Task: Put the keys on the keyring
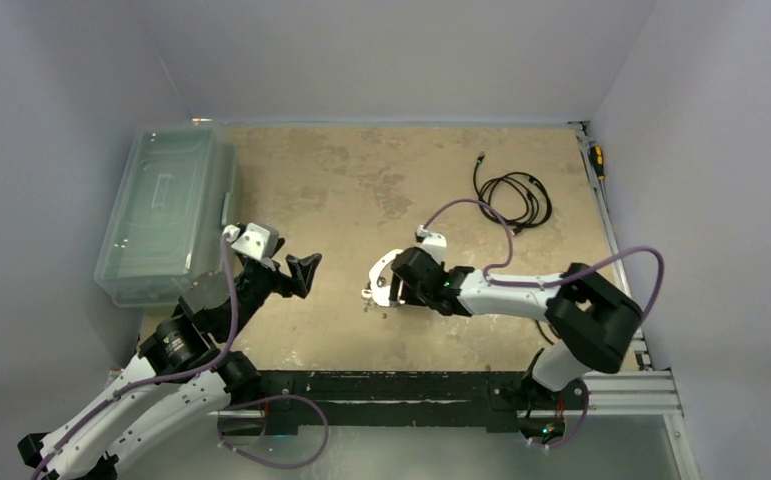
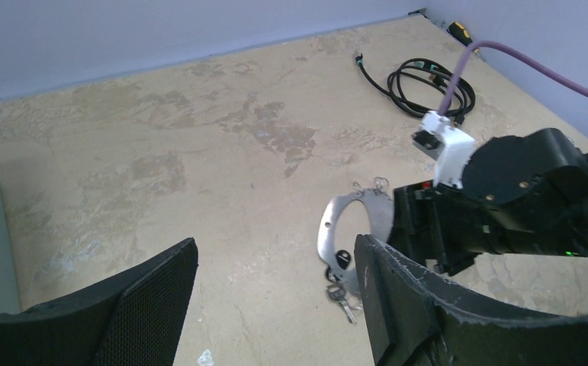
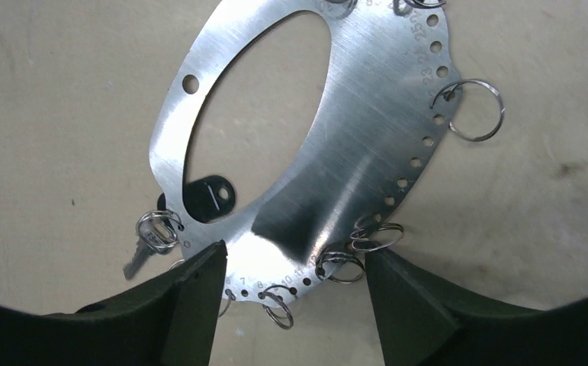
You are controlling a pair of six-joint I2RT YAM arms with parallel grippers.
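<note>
The keyring is a silvery crescent plate with numbered holes and several small split rings, lying mid-table. At its left end lies a black-headed key, and a silver key hangs from a split ring there; both also show in the left wrist view, black and silver. My right gripper stands open astride the plate's near edge, its left finger at the metal and its right finger beside two rings. My left gripper is open and holds nothing, left of the keyring.
A clear plastic bin sits at the table's left edge. A coiled black cable lies at the back right, with a yellow-handled tool along the right rail. Walls close in on three sides.
</note>
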